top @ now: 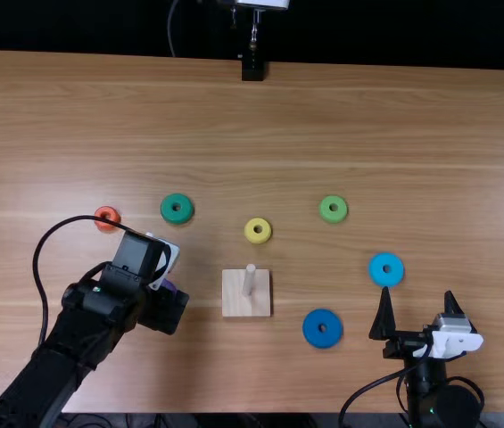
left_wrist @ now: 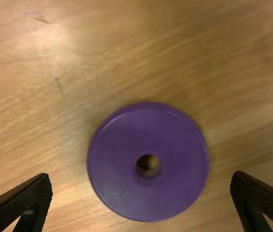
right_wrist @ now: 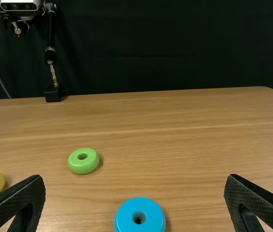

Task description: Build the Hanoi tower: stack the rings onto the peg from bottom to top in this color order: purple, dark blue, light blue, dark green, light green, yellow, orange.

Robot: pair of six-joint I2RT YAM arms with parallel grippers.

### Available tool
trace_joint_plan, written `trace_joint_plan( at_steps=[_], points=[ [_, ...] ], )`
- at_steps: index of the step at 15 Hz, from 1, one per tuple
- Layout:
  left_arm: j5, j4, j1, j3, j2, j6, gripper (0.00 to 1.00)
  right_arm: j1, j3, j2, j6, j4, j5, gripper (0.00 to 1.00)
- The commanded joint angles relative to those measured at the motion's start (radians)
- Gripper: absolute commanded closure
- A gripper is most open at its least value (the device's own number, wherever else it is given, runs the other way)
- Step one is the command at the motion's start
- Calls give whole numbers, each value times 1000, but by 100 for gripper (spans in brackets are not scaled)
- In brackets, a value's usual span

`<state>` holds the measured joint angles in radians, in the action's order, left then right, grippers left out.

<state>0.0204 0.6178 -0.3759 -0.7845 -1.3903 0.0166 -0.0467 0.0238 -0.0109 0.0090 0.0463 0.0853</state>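
A light brown wooden table (top: pixel 341 116) spans the scene. At lower left, the left arm (top: pixel 86 325) bends inward; its gripper (top: pixel 164 310) is over the purple ring (left_wrist: pixel 148 125), partly hiding it from above, jaws spread wide with one finger on each side. At lower right, the right gripper (top: pixel 417 292) is also wide open. A black stand (top: pixel 253 67) is at the far edge. Near the middle, a square wooden base (top: pixel 234 305) holds an upright peg (top: pixel 249 282). The dark blue ring (top: pixel 311 332) lies to its right, on the near side; the light blue ring (top: pixel 376 267), farther right, is just beyond one right fingertip. Past the base lie dark green (top: pixel 168 207), left; light green (top: pixel 326 209), right; yellow (top: pixel 258 222), between. The orange ring (top: pixel 107 209), far left, is crossed by the left arm's black cable (top: pixel 43 294).
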Motion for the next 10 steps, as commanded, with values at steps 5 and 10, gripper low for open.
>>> trace_joint_plan(
  at_steps=[5, 10],
  points=[
    [-4, -5, -21, -44, -69, 28, 0, 10, -9, 11, 0, -3, -6, 0],
    [-11, -9, -26, -42, -90, 28, 0, 10, -9, 11, 2, -3, -6, 0]
  ],
)
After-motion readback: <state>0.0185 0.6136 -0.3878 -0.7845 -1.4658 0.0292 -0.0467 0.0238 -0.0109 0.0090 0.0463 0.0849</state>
